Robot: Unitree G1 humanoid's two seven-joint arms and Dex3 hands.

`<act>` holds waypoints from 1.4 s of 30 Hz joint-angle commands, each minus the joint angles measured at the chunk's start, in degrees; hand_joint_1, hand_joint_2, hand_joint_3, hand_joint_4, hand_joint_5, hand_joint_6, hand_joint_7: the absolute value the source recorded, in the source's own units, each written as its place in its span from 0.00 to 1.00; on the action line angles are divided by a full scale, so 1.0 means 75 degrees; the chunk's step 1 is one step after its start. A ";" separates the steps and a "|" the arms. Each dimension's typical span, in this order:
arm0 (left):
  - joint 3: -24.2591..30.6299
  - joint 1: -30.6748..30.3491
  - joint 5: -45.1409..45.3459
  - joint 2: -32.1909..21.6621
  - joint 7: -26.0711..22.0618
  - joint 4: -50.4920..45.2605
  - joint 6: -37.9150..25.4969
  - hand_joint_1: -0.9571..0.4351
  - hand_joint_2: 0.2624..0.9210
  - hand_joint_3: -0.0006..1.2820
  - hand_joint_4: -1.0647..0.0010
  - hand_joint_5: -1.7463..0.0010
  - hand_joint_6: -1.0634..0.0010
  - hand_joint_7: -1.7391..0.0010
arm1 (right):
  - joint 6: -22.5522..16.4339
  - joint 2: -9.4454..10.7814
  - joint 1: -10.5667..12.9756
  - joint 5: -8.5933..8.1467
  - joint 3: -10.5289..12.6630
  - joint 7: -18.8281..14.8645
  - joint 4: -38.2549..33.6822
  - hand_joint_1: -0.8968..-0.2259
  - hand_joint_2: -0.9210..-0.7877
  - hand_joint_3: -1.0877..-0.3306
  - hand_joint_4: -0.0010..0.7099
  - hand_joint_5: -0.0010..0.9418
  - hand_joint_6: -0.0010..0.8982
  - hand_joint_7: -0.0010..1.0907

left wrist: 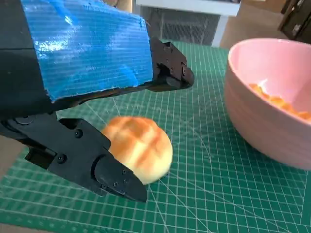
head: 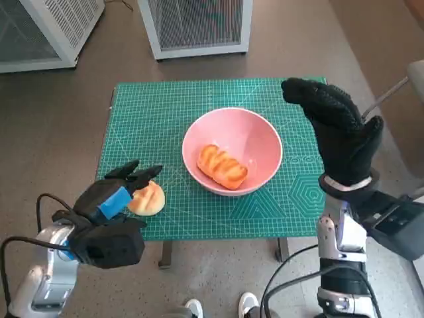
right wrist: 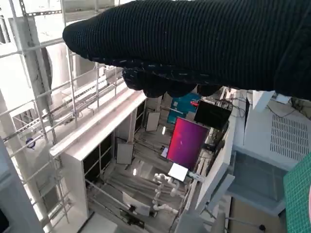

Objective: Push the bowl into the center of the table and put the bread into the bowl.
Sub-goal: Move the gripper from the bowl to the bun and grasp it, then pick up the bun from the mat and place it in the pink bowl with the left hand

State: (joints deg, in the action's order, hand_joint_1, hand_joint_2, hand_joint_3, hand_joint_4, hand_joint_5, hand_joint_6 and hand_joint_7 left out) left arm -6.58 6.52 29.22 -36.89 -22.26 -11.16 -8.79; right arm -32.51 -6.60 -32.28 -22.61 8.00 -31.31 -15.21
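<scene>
The pink bowl (head: 232, 151) is seen mid-counter on the green mat (head: 146, 112), a long bread (head: 222, 166) inside. A round bread (head: 148, 198) is half hidden by the left hand (head: 112, 199), whose fingers (left wrist: 116, 177) are spread around it without gripping. The right hand (head: 334, 129) is raised, empty, fingers apart.

bowl (head: 262, 142) — glossy smooth pink | mat (head: 152, 112) — matt green | right robot hand (head: 338, 129) — knitted cloth
</scene>
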 commanded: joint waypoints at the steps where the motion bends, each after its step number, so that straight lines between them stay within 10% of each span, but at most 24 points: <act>1: -0.0151 0.0191 0.0093 0.0179 0.0199 0.0436 0.0112 0.60 0.72 0.00 0.82 1.00 0.68 1.00 | 0.0102 -0.0046 0.0231 -0.0063 0.0012 -0.0072 0.0019 0.78 0.00 0.75 0.59 0.00 0.13 0.61; 17: -0.0534 0.0467 0.0261 0.0566 0.0819 0.1660 0.0357 0.67 0.80 0.01 0.65 0.98 0.54 0.97 | 0.0097 -0.0052 0.0231 -0.0057 0.0020 -0.0104 -0.0016 0.78 0.00 0.75 0.59 0.00 0.13 0.62; 29: -0.0542 0.0552 0.0282 0.0520 0.1212 0.2359 0.0690 0.70 0.93 0.02 0.22 0.91 0.28 0.93 | 0.0135 -0.0014 0.0276 -0.0077 -0.0002 -0.0113 0.0036 0.76 0.00 0.76 0.59 0.00 0.13 0.62; 31: -0.0521 0.0521 0.0291 0.0493 0.1257 0.2313 0.0718 0.69 0.97 0.08 0.31 0.55 0.44 0.54 | 0.0134 -0.0011 0.0279 -0.0081 -0.0004 -0.0116 0.0030 0.77 0.00 0.76 0.59 0.00 0.13 0.62; 33: -0.0491 0.0482 0.0298 0.0463 0.1296 0.2222 0.0741 0.69 0.99 0.10 0.35 0.41 0.50 0.42 | 0.0139 -0.0010 0.0278 -0.0087 -0.0003 -0.0119 0.0020 0.77 0.00 0.76 0.59 0.00 0.13 0.62; 42: -0.0096 0.0283 0.0191 0.0217 0.1522 0.1585 0.1129 0.69 1.00 0.11 0.38 0.27 0.52 0.31 | 0.0174 0.0009 0.0303 -0.0083 -0.0026 -0.0118 0.0044 0.78 0.00 0.75 0.60 0.01 0.13 0.63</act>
State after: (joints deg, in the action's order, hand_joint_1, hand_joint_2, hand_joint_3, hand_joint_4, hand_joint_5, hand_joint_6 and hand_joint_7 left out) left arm -8.94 9.71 31.15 -33.98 -11.37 2.94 -1.66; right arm -32.10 -6.58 -31.40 -22.76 7.97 -31.82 -14.84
